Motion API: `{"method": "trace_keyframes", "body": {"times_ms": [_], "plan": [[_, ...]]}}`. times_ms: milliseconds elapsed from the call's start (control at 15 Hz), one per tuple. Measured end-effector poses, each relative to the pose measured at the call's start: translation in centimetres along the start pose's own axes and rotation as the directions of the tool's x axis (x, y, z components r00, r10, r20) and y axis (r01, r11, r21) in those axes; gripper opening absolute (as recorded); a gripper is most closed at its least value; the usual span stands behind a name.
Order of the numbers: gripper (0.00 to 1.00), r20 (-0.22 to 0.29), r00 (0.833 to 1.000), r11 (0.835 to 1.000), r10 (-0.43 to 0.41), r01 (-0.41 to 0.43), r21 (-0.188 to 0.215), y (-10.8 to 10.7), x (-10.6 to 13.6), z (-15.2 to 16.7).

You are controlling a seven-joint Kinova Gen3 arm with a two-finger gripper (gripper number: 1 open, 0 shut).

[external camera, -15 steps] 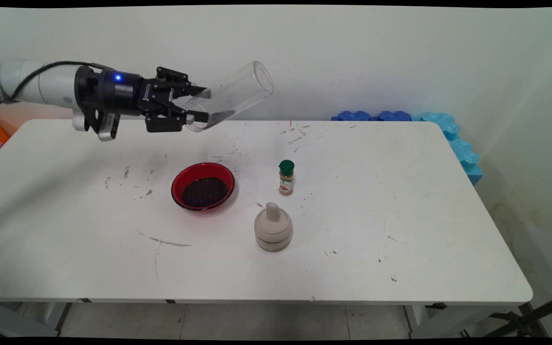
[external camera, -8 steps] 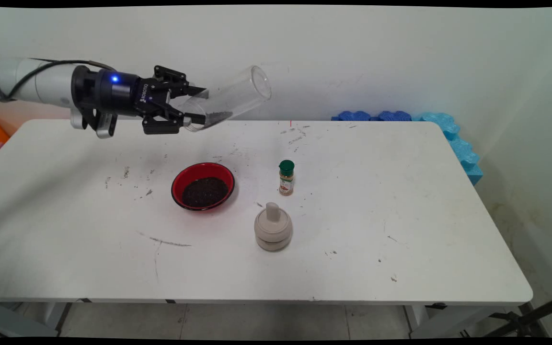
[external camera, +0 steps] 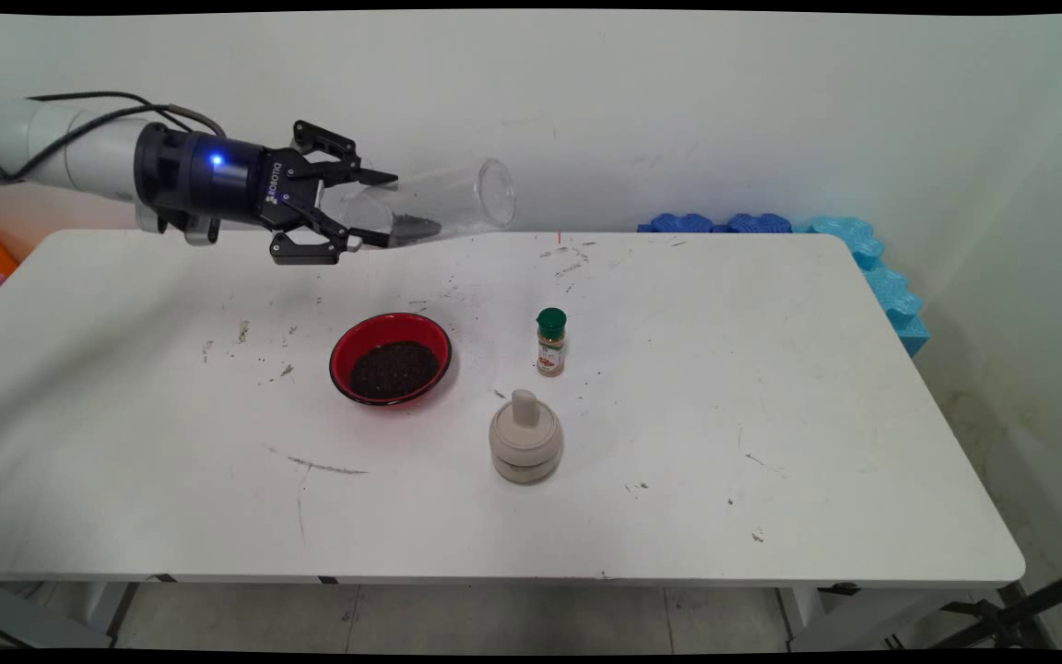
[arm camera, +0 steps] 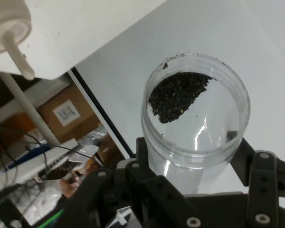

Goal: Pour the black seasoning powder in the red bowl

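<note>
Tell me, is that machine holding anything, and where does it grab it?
Yes: the tool holds a clear plastic jar by its closed bottom end, tipped nearly level, with dark grains inside.

The gripper [external camera: 374,208] hangs over the table's [external camera: 771,387] far edge with a clear jar [external camera: 430,205] filling its jaws. Below and nearer the camera sits the red bowl [external camera: 391,358]; further right of that are the spice bottle [external camera: 550,342] and the beige lidded pot [external camera: 525,438] — standing apart. Everything right of those is open tabletop, and so is the wide patch under the arm.
</note>
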Motion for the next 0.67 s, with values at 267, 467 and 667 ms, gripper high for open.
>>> {"method": "trace_keyframes", "body": {"times_ms": [267, 467, 667], "plan": [[0.0, -0.014, 0.994, 0.994, 0.106, -0.106, 0.016, 0.4, -0.1, -0.2], [0.0, -0.02, 0.981, 0.981, 0.192, -0.191, 0.03, 0.8, -0.3, -0.2], [0.0, -0.025, 0.941, 0.94, 0.338, -0.336, 0.055, 1.4, -0.7, -0.4]]}}
